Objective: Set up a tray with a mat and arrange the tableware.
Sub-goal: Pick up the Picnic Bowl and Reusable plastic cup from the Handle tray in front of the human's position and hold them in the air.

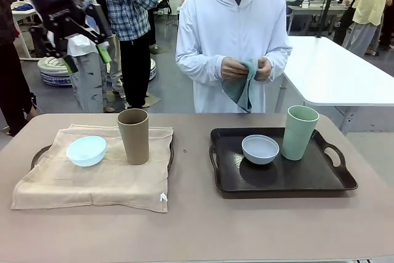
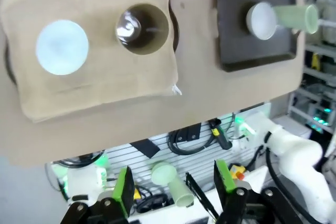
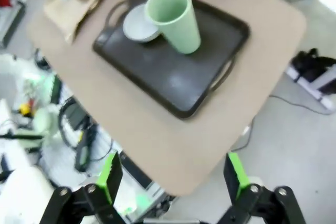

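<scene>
A beige mat (image 1: 92,173) covers the left tray (image 1: 38,152). On it stand a pale blue bowl (image 1: 86,150) and a tan cup (image 1: 133,135). The dark right tray (image 1: 280,180) has no mat and carries a greyish white bowl (image 1: 260,149) and a pale green cup (image 1: 300,132). My left gripper (image 1: 86,60) hangs open high above the table's far left. From above it sees the mat (image 2: 105,77), blue bowl (image 2: 62,46) and tan cup (image 2: 143,29); nothing is between its fingers (image 2: 123,192). My right gripper (image 3: 173,174) is open, high off the table's right side, to the near side of the green cup (image 3: 173,19) and the dark tray (image 3: 173,77).
A person in a white hoodie stands at the far side, both hands holding a teal cloth (image 1: 243,84). Bare tabletop (image 1: 197,226) runs along the near edge and between the trays. A white table (image 1: 345,72) stands behind on the right.
</scene>
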You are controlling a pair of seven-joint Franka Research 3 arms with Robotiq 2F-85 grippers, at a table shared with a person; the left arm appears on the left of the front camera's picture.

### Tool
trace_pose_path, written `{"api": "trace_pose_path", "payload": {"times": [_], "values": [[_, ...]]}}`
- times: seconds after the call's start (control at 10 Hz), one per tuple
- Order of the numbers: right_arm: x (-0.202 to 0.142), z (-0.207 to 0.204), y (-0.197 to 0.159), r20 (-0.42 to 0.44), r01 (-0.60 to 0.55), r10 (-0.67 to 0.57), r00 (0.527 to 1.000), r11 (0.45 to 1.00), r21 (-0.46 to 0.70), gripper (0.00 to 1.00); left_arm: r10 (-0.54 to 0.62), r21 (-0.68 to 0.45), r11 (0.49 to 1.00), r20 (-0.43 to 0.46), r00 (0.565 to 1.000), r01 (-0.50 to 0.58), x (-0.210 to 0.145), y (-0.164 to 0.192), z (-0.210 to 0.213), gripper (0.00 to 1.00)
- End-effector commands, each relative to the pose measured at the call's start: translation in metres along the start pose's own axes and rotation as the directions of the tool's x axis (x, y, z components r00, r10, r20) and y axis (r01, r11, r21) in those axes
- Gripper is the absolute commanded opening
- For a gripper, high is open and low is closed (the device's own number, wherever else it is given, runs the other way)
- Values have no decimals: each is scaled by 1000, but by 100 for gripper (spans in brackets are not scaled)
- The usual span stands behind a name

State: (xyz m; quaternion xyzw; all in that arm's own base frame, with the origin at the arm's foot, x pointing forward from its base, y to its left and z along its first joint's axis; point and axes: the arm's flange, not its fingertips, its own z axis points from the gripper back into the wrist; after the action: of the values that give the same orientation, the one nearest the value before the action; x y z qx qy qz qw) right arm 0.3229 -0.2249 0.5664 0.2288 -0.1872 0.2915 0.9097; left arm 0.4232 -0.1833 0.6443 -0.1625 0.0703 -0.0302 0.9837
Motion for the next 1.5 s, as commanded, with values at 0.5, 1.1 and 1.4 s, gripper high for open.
{"api": "trace_pose_path", "payload": {"times": [0.5, 1.1, 1.4], "values": [[34, -26, -15, -11, -110, 117, 993, 954, 278, 100, 10, -77, 997, -93, 996, -17, 52, -73, -46, 81], [25, -23, -14, -61, -85, 99, 993, 975, 206, 100, 34, -14, 999, -114, 993, -36, 49, -64, -53, 81], [59, -58, -104, 108, -395, 380, 919, 865, 310, 100, 64, -31, 998, 36, 997, -63, 69, -145, -65, 81]]}}
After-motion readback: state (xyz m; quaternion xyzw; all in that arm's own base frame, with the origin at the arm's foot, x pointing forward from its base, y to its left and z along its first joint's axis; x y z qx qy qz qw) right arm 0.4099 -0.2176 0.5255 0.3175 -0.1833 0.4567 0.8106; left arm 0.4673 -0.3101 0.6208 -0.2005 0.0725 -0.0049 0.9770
